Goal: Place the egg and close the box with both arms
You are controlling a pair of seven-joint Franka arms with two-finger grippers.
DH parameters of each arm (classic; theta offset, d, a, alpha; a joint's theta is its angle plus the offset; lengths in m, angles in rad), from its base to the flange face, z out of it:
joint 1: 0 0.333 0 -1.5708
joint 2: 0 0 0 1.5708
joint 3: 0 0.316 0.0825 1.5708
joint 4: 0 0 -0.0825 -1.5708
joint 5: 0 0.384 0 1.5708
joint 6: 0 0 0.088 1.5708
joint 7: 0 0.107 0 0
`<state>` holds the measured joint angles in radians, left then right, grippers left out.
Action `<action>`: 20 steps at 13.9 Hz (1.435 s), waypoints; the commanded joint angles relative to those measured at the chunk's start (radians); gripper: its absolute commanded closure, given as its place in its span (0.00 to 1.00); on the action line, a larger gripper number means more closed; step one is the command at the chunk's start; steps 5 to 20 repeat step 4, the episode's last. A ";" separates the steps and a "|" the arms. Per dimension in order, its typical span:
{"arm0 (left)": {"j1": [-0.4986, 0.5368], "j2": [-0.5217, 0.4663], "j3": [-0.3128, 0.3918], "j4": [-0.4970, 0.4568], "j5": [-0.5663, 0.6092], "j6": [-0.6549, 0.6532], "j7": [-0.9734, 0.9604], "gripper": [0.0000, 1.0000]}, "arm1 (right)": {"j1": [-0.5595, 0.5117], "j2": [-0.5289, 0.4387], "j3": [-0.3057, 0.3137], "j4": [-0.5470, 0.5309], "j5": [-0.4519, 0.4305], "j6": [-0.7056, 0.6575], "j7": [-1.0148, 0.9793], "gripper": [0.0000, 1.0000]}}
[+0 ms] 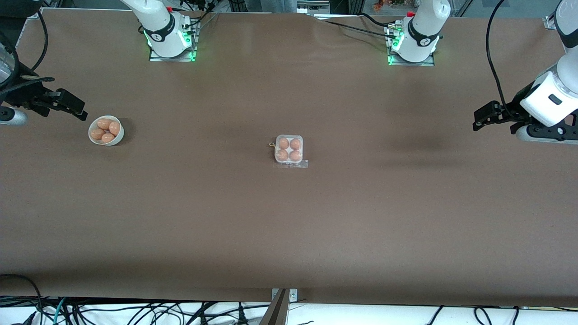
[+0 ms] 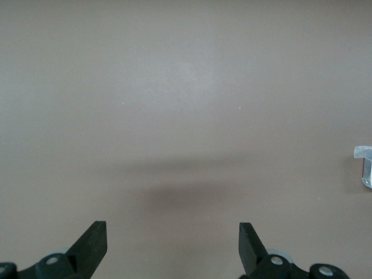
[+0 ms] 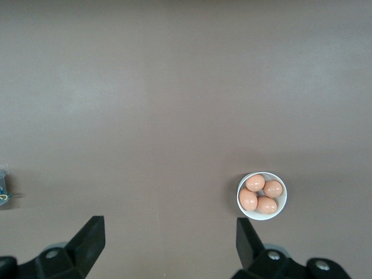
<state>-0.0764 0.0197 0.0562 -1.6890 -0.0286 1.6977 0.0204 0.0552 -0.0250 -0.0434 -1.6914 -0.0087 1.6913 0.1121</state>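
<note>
The clear plastic box [image 1: 289, 151] stands in the middle of the table with a light-brown egg [image 1: 283, 143] in each of its cells. A clear flap lies on the table along its side nearer the front camera; whether the lid is down I cannot tell. My right gripper [image 1: 77, 109] [image 3: 170, 244] hangs open and empty over the table at the right arm's end, beside the bowl. My left gripper [image 1: 479, 119] [image 2: 172, 243] hangs open and empty over bare table at the left arm's end. A corner of the box [image 2: 364, 166] shows at the edge of the left wrist view.
A round white bowl [image 1: 118, 136] [image 3: 241, 200] holding several more eggs sits toward the right arm's end of the table. The brown table [image 1: 289, 225] stretches wide around the box. Cables hang along the table edge nearest the front camera.
</note>
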 commanded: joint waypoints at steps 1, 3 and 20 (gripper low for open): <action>0.004 -0.041 -0.004 -0.021 -0.002 0.014 0.013 0.00 | -0.003 -0.001 0.003 0.009 0.003 -0.005 -0.012 0.00; 0.004 -0.041 -0.004 -0.023 -0.002 0.013 0.015 0.00 | -0.003 -0.003 0.003 0.009 0.003 -0.005 -0.012 0.00; 0.004 -0.043 -0.004 -0.021 -0.002 0.013 0.016 0.00 | -0.003 -0.003 0.003 0.009 0.003 -0.005 -0.012 0.00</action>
